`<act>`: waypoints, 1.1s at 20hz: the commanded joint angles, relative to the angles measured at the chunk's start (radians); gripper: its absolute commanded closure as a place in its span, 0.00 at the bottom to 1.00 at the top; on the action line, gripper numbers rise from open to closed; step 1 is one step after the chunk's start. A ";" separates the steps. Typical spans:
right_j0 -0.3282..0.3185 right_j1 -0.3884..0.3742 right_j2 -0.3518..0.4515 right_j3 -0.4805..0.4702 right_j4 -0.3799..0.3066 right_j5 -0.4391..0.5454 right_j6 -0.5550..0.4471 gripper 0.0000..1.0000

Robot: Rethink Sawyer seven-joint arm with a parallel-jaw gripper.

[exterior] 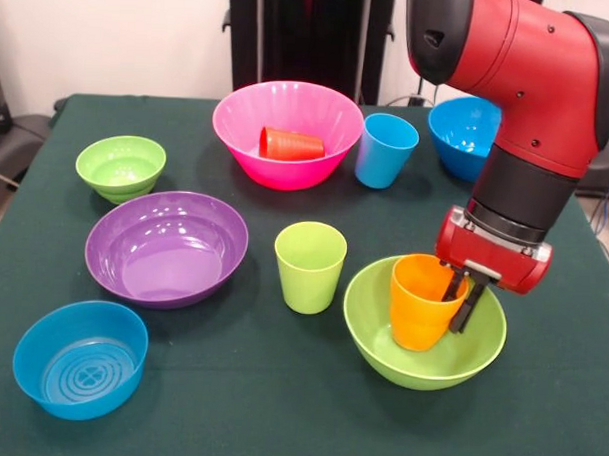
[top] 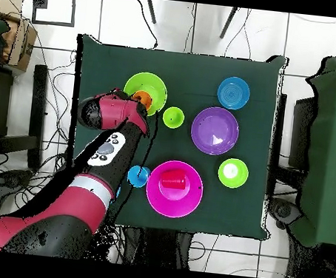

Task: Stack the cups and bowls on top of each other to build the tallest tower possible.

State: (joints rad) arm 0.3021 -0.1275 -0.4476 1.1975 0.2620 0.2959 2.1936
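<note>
Gripper (exterior: 459, 299) | lower right of your front view, one finger inside the orange cup (exterior: 422, 302), one outside, pinching its rim | cup upright in the large lime green bowl (exterior: 424, 337) | red cup (exterior: 290, 143) on its side in the pink bowl (exterior: 288, 132), upper centre | purple bowl (exterior: 167, 247) at your left.

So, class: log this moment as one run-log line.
phase: stacking | pincer: gripping orange cup rim | cup: upright inside large lime green bowl | red cup: lying in pink bowl
</note>
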 commanded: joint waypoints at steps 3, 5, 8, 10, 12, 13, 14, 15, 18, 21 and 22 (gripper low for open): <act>-0.030 0.052 0.109 -0.014 0.014 -0.053 0.139 1.00; -0.031 0.051 0.110 -0.012 0.013 -0.054 0.139 1.00; -0.029 0.054 0.108 -0.015 0.015 -0.050 0.140 1.00; -0.029 0.054 0.107 -0.016 0.015 -0.049 0.140 1.00; -0.032 0.053 0.112 -0.017 0.012 -0.054 0.134 1.00; -0.034 0.052 0.116 -0.017 0.011 -0.056 0.131 1.00; -0.038 0.049 0.120 -0.017 0.008 -0.053 0.125 1.00; -0.039 0.047 0.121 -0.018 0.007 -0.049 0.121 1.00; -0.050 0.034 0.130 -0.025 0.003 -0.017 0.101 1.00; -0.054 0.024 0.134 -0.021 -0.004 -0.009 0.088 1.00; -0.055 0.021 0.135 -0.017 -0.007 -0.012 0.086 1.00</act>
State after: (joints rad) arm 0.2875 -0.1292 -0.4471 1.1953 0.2633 0.2941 2.1936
